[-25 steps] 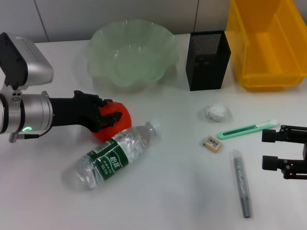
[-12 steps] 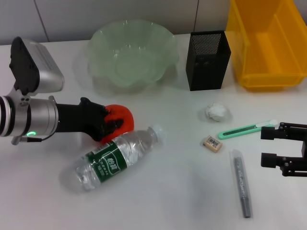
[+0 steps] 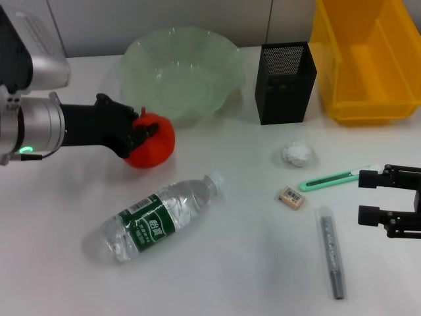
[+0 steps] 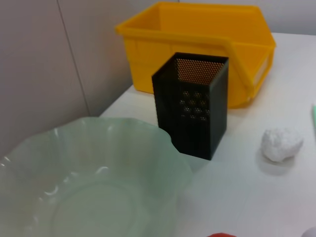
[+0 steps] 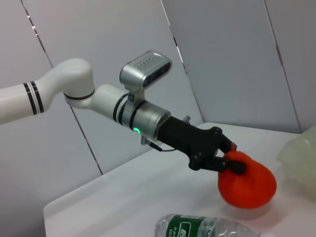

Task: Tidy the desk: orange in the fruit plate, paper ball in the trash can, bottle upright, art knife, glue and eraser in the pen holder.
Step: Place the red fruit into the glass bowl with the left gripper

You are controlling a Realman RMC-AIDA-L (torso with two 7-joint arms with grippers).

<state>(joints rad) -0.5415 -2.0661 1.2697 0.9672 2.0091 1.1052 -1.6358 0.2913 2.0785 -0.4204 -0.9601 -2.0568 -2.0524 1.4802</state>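
Note:
My left gripper (image 3: 140, 130) is shut on the orange (image 3: 158, 145), low over the table just in front of the green fruit plate (image 3: 181, 39); the right wrist view shows this grip on the orange (image 5: 249, 185) too. The bottle (image 3: 154, 217) lies on its side nearer to me. Right of centre are the paper ball (image 3: 297, 153), the eraser (image 3: 291, 197), the green art knife (image 3: 335, 177) and the grey glue stick (image 3: 331, 250). Behind them stands the black pen holder (image 3: 284, 82). My right gripper (image 3: 368, 196) hangs open at the right edge, beside the knife.
The yellow trash can (image 3: 368, 105) stands at the back right, next to the pen holder. The left wrist view looks over the fruit plate (image 4: 89, 148) toward the pen holder (image 4: 195, 106), the trash can (image 4: 197, 44) and the paper ball (image 4: 281, 144).
My left gripper has carried the orange away from the bottle's side, toward the fruit plate. The bottle has rolled a little. The right arm has stayed put.

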